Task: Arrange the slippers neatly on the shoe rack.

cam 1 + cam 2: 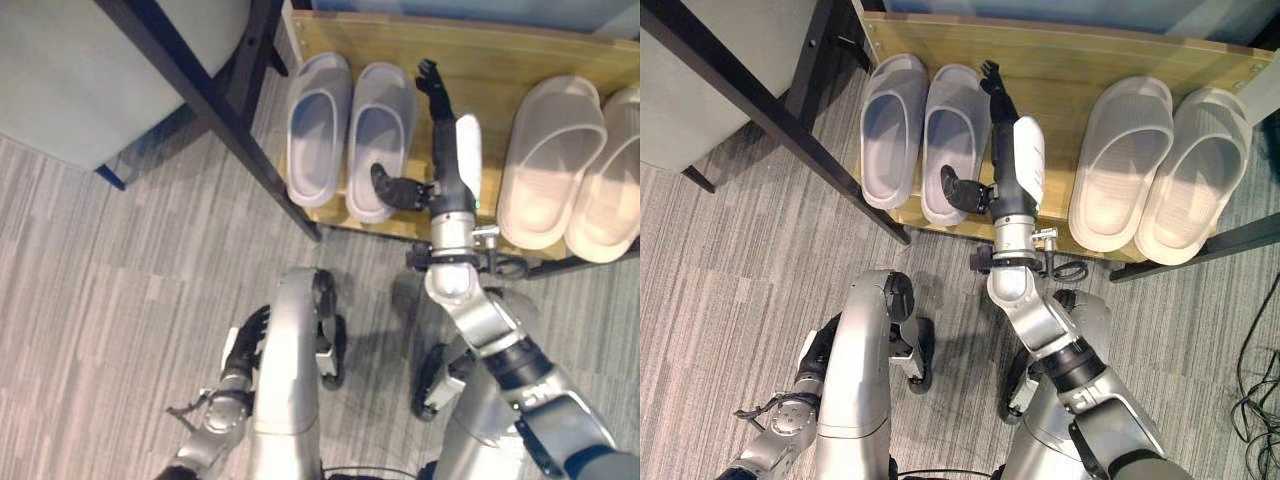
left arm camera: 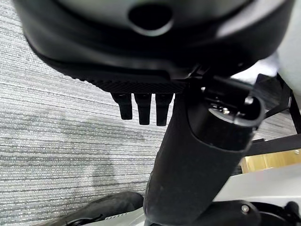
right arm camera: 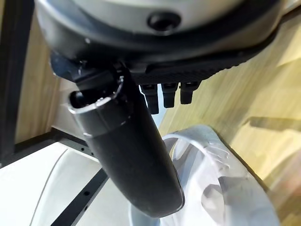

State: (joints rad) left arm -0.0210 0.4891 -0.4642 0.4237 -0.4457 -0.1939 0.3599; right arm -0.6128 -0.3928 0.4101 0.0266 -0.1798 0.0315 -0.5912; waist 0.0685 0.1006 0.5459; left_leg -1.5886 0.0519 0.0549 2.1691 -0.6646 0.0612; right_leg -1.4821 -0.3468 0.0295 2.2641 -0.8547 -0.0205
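Two grey slippers lie side by side, toes to the back, at the left end of the wooden shoe rack. A beige pair lies at the right end. My right hand reaches over the bare board between the pairs, open with its fingers straight. Its thumb is out sideways over the heel of the nearer grey slipper. My left hand hangs low over the floor, its fingers straight and holding nothing.
A dark metal frame leg runs diagonally down to the rack's left front corner, with a grey panel behind it. Grey striped carpet lies before the rack. The rack's dark bar sticks out at the right.
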